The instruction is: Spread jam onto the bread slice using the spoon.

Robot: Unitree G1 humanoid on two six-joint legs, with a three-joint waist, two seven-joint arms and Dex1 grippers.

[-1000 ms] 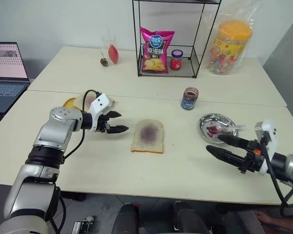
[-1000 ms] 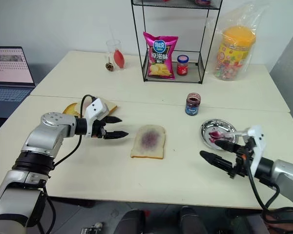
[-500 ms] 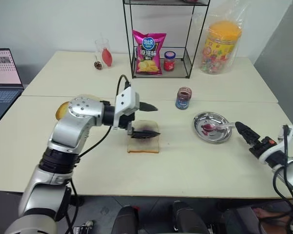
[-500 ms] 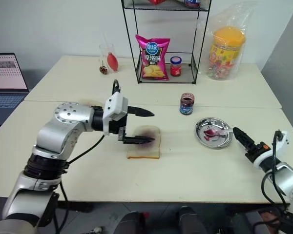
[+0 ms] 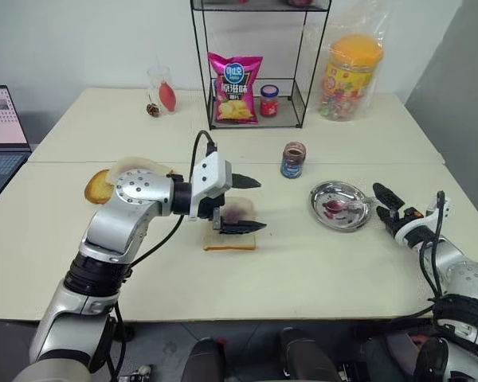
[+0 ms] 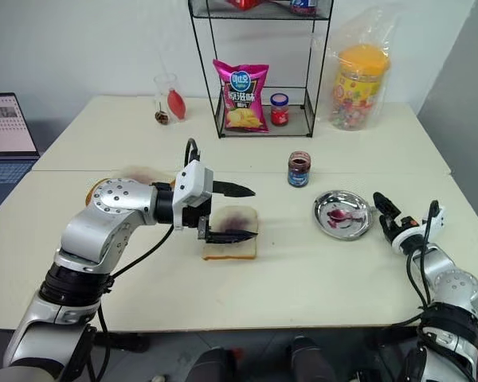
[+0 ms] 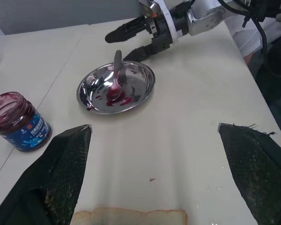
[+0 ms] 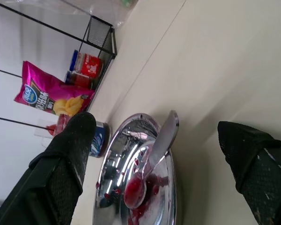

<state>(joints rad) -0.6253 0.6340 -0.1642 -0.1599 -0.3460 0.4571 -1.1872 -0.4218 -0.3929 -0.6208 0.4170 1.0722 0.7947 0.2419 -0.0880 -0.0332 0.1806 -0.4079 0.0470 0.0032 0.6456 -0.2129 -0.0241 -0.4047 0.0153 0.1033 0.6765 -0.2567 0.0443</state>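
The bread slice point(image 5: 225, 242), white with a purple jam blotch, lies mid-table. My left gripper point(image 5: 261, 204) hovers over it, open, one finger above the slice and one low across it. The spoon point(image 5: 349, 205) rests in a round metal dish point(image 5: 320, 193), its bowl in red jam and its handle on the right rim. My right gripper point(image 5: 385, 204) is open just right of the dish, fingers point(image 7: 126, 33) pointing at the spoon handle point(image 8: 165, 136) and holding nothing. The blue-labelled jam jar point(image 5: 291, 160) stands uncapped behind the dish.
A black wire rack point(image 5: 259, 119) at the back holds a pink chip bag point(image 5: 233, 86) and a blue-lidded jar point(image 5: 269, 101). A bagged orange-lidded candy jar point(image 5: 349, 76) stands at back right. A toasted slice point(image 5: 97, 185) and another white slice lie at left; a laptop point(image 5: 0, 127) sits beyond.
The view has shifted. My left gripper swung right from beside the bread to over it. My right gripper rolled and advanced toward the dish's right rim.
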